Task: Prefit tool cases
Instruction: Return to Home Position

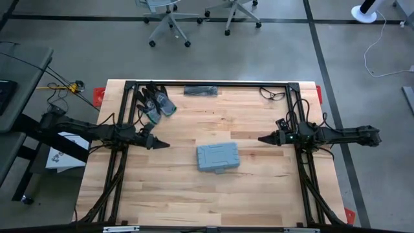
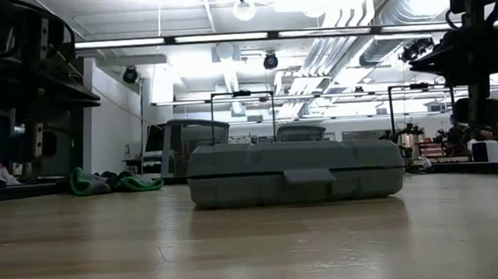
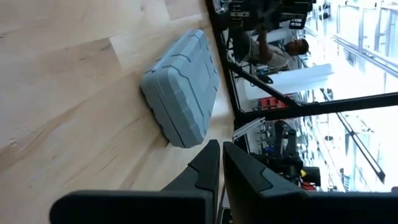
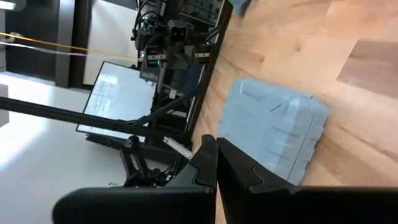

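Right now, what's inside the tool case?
Nothing inside shows: the tool case lies shut on the table, with only its ribbed outer shell visible. The left gripper and right gripper wait apart from it, both shut.

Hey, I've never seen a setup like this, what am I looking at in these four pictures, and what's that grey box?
It is a robot: two dark arms at a wooden table. One picture looks straight down, one looks level across the tabletop, two come from cameras on the arms' wrists. The grey box is a plastic tool case, closed, lying flat mid-table. The left pincer and the right pincer are both shut, hold nothing, and point at the case from either side without touching it. Dark gloves lie near a corner on the left arm's side.
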